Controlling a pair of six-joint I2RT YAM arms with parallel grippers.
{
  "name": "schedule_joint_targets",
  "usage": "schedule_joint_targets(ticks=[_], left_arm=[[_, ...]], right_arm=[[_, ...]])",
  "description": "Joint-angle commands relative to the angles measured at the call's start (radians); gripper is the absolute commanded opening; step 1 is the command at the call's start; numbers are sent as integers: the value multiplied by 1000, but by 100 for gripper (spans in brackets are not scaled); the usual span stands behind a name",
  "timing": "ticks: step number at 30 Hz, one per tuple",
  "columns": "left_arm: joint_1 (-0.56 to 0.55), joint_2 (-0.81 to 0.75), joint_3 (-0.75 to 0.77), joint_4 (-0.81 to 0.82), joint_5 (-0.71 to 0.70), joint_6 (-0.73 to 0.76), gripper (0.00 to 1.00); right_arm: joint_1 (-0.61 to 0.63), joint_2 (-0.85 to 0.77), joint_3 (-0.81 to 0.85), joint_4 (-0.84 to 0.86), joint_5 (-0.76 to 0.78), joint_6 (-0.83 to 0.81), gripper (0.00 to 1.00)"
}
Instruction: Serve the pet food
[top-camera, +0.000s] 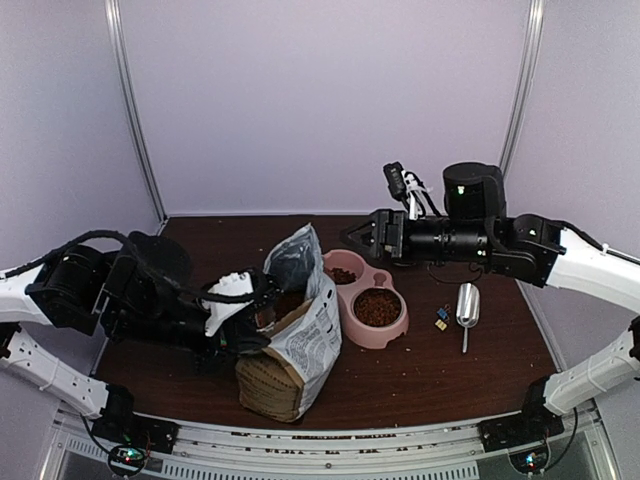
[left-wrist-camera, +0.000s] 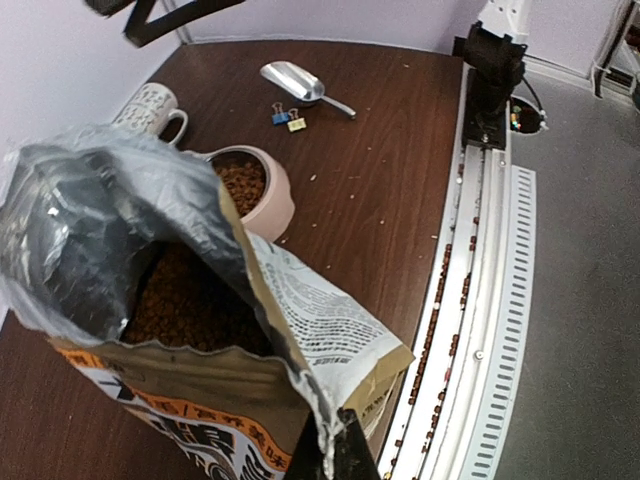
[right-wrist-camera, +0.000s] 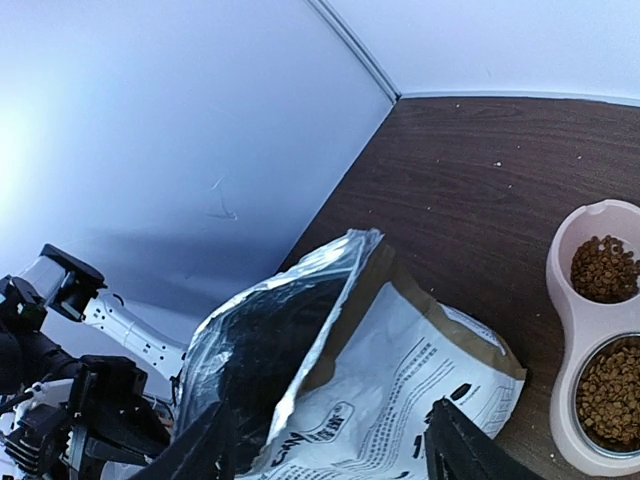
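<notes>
Right up close, the left end effector (left-wrist-camera: 330, 455) was clenched tight on the thin top edge of the bag (left-wrist-camera: 330, 330). The bag stood on the bench (top-camera: 420, 385) with its mouth wide open, and lots of the pet food (left-wrist-camera: 190, 300) sat down inside it. More of it lay in both cups of the pink bowl (top-camera: 395, 333) just beside the bag. The near cup looked full and the far cup only partly full. Above the bowl, the right end effector (right-wrist-camera: 325, 445) hung with its fingers spread wide and nothing in them, pointing at the bag's silver flap. I think its job was to take that free side of the mouth. To do it well, it should come in slowly and pinch only the flap. It should not push the bag, or the bag could tip and spill. The left one should hold firm. The scoop (top-camera: 467, 303) lay far right, apart from both arms.
</notes>
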Motion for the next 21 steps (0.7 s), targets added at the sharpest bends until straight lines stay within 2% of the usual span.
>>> schedule_joint_targets(ticks=[1, 7, 11, 17, 21], left_arm=[[-14, 31, 117, 333, 137, 115, 0], [-13, 72, 124, 387, 140, 145, 0], [-15, 98, 122, 447, 167, 162, 0], [-12, 160, 124, 568, 185, 190, 0], [-5, 197, 143, 644, 190, 204, 0]], right_arm=[[60, 36, 90, -89, 12, 46, 64], [128, 126, 208, -275, 130, -1, 61], [166, 168, 281, -422, 271, -35, 60], [183, 217, 334, -438, 263, -69, 50], [188, 262, 390, -507, 320, -101, 38]])
